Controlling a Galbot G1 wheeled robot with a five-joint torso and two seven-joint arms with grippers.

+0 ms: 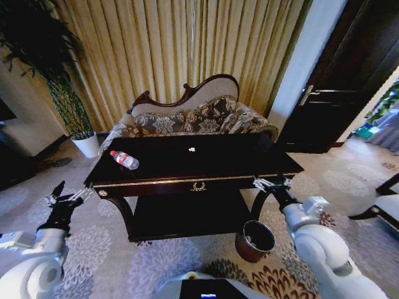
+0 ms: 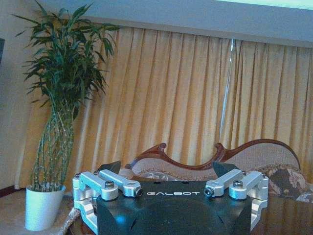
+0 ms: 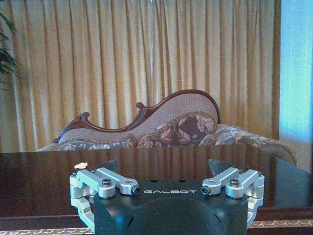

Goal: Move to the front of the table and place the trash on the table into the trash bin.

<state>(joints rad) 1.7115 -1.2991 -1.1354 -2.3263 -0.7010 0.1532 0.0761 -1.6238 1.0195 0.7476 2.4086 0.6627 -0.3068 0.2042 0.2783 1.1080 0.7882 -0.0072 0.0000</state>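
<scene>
The dark glossy table [image 1: 237,159] stands straight ahead, its gold-trimmed front rail facing me. On its left end lies a clear plastic bottle [image 1: 124,160] with a red cap, on its side. A small white paper scrap [image 1: 191,149] sits near the middle back and also appears as the paper scrap [image 3: 80,165] on the table top [image 3: 39,186]. The reddish-brown trash bin [image 1: 246,250] stands on the carpet by the front right leg. My left gripper [image 1: 68,200] [image 2: 166,169] hangs open off the left front corner. My right gripper [image 1: 271,182] [image 3: 164,165] is open at the right front corner.
A floral sofa [image 1: 193,118] with a carved wood back stands close behind the table before gold curtains. A white plant pot [image 1: 86,144] with a tall plant is at the back left, a dark door [image 1: 336,93] at the right. Patterned carpet lies all around.
</scene>
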